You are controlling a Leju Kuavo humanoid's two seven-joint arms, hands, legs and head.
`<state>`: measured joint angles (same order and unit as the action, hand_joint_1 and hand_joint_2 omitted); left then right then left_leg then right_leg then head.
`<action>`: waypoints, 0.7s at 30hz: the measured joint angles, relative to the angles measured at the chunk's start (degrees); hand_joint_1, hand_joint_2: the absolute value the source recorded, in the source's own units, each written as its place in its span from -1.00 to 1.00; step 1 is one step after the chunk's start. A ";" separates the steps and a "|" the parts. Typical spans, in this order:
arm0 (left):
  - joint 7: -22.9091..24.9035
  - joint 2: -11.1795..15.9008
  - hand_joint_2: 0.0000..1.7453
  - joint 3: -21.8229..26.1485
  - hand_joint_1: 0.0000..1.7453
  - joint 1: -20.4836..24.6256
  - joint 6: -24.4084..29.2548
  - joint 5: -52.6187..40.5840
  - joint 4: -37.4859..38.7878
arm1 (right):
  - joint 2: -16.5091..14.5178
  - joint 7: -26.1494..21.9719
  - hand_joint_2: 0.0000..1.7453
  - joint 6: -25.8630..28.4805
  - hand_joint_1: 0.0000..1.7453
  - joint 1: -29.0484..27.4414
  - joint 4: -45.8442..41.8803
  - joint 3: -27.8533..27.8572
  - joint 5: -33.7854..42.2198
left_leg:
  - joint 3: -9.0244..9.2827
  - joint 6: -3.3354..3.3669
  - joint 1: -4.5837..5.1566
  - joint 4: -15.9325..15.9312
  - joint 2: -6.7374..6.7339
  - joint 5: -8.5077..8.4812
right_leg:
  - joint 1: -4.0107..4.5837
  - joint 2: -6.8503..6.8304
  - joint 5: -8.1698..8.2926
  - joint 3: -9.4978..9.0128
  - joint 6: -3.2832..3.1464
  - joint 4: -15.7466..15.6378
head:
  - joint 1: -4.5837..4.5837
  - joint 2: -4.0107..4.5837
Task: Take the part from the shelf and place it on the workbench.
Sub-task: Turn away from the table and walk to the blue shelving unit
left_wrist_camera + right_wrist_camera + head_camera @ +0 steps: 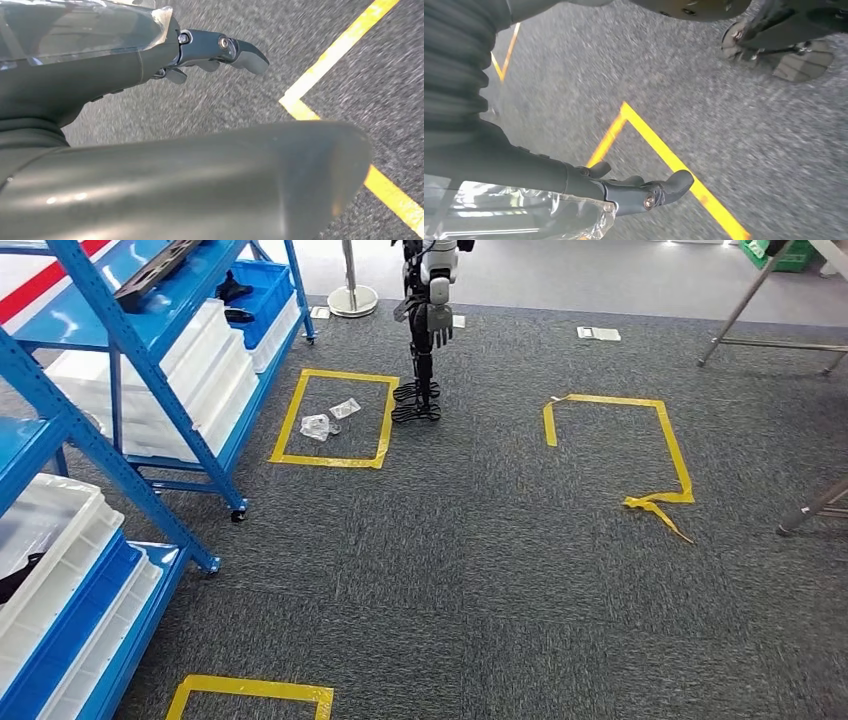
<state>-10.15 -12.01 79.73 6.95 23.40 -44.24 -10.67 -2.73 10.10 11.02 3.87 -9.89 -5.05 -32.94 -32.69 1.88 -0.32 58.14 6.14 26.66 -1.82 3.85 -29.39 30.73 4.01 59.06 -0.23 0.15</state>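
Both arms are hanging over the grey carpet. The left hand (220, 52) and right hand (639, 190) are each empty, with crinkled clear plastic wrapped around them. It looks light, slippery and soft.

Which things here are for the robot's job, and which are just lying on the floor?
For the job:
- blue shelf
- white bins on it
- left hand
- right hand

Just lying about:
- clear plastic bags on the carpet
- loose yellow tape
- another robot, standing
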 joint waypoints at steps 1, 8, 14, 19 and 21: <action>0.02 0.02 -1.00 0.01 -1.00 -0.01 -0.04 0.02 0.00 | -0.06 -0.06 1.00 0.00 -1.00 0.05 0.02 0.00 -0.08 | -0.23 -0.32 0.03 0.11 0.46 -0.01 | 0.10 0.21 -0.01 -0.16 -0.47 -0.37 | 0.03 0.00; 0.20 0.14 -1.00 0.02 -1.00 -0.17 0.07 0.28 0.01 | -0.19 -0.22 1.00 -0.21 -1.00 0.26 0.03 0.02 -0.41 | -4.64 -1.78 -0.10 8.26 -4.38 4.62 | 0.36 -3.75 0.31 -0.52 -2.96 -0.66 | 0.87 0.00; 0.29 0.13 -1.00 0.03 -1.00 -0.32 0.44 0.48 0.02 | -0.05 -0.20 1.00 -0.51 -1.00 0.21 0.03 0.02 -0.50 | -5.93 -1.52 -0.19 11.32 -6.60 3.76 | 1.03 -7.93 -0.19 -0.89 -3.67 -0.65 | 1.02 0.00; 0.25 0.19 -1.00 0.02 -1.00 0.12 0.44 0.47 0.01 | -0.01 -0.12 1.00 -0.61 -1.00 0.46 0.03 0.02 -0.39 | -0.66 -0.41 0.92 0.83 -9.92 0.66 | 1.74 -10.30 -0.81 -1.44 -2.88 -0.67 | 0.94 -0.01; 0.22 0.20 -1.00 0.02 -1.00 0.00 0.40 0.46 0.02 | 0.03 -0.03 1.00 -0.59 -1.00 0.63 0.02 0.02 -0.31 | -0.62 -0.04 0.83 0.38 -8.71 0.39 | 1.74 -10.86 -0.98 -1.69 -2.44 -0.78 | 0.98 0.00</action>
<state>-9.93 -11.81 79.76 6.94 23.80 -43.78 -10.65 -2.70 10.07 10.43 4.50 -9.87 -5.03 -33.25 -33.31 1.84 0.51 58.52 -2.57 27.05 -0.08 -7.01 -30.37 29.04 1.57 58.28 0.75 0.15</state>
